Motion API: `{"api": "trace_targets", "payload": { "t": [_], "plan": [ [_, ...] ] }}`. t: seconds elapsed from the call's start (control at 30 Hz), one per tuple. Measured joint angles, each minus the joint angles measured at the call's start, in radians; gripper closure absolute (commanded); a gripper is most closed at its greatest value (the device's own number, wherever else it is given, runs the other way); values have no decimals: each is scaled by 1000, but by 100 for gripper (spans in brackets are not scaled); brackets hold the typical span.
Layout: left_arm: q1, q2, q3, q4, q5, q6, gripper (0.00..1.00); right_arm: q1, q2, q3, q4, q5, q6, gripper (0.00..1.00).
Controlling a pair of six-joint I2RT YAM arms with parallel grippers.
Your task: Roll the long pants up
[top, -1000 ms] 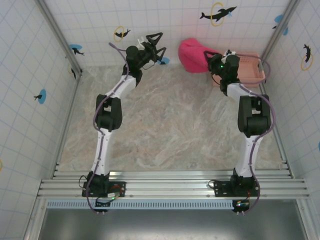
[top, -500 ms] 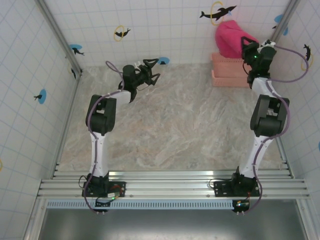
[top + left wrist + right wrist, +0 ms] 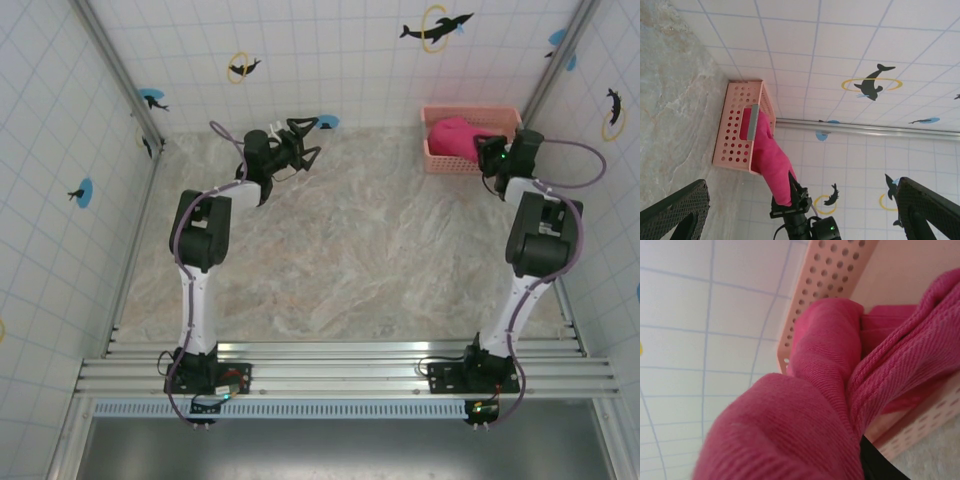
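The long pants [image 3: 452,135] are a bright magenta bunch hanging out of the pale pink basket [image 3: 500,113] at the back right corner. My right gripper [image 3: 487,150] is shut on the cloth's free end just above the basket. In the left wrist view the pants [image 3: 771,165] stretch from the basket [image 3: 735,135] down to the right gripper [image 3: 791,192]. Ribbed magenta cloth [image 3: 805,415] covers the right wrist view, with the basket wall [image 3: 827,275] behind it. My left gripper [image 3: 303,137] hangs open over the back left of the table, its mesh fingers [image 3: 677,210] wide apart and holding nothing.
Tiled walls with dolphin stickers close in the marble table [image 3: 340,250] on three sides. Metal corner posts [image 3: 545,65] stand by the basket. The basket rests against the back wall.
My right gripper has come down from high against the back wall, bringing the pants bunch down into the basket. The left arm pulled back earlier and has held still since.
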Motion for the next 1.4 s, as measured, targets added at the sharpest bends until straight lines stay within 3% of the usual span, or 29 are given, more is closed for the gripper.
{"api": "trace_targets", "payload": {
  "t": [0.17, 0.2, 0.23, 0.37, 0.5, 0.63, 0.73, 0.87, 1.03, 1.13, 1.27, 1.4],
  "plan": [
    [0, 0, -16, -1, 10, 24, 3, 16, -54, 25, -189, 3, -66, 26],
    [0, 0, -27, -4, 14, 28, 3, 17, -71, 27, -231, 9, -82, 10],
    [1, 0, -36, -8, 18, 35, 3, 18, -89, 26, -267, 18, -92, 2],
    [4, -1, -66, -71, 39, 97, 2, 9, -172, 26, -383, 51, -150, 2],
    [16, -25, -63, -255, 75, 249, 3, -13, -272, 26, -530, 131, -216, 2],
    [32, -70, 30, -615, 66, 521, 2, -41, -385, 15, -697, 230, -297, 2],
    [42, -119, 146, -915, -2, 780, 2, -58, -491, -66, -748, 280, -353, 2],
    [82, -275, 134, -1134, -92, 1055, 3, -49, -647, -254, -803, 335, -442, 2],
    [219, -591, -200, -1155, -342, 1303, 3, 9, -827, -496, -797, 383, -586, 2],
    [241, -733, -442, -1067, -463, 1463, 3, 61, -913, -632, -750, 406, -666, 2],
    [200, -784, -677, -925, -547, 1653, 3, 150, -958, -788, -628, 469, -767, 2],
    [194, -787, -861, -730, -608, 1749, 3, 262, -973, -875, -481, 530, -890, 2]
  ]
}}
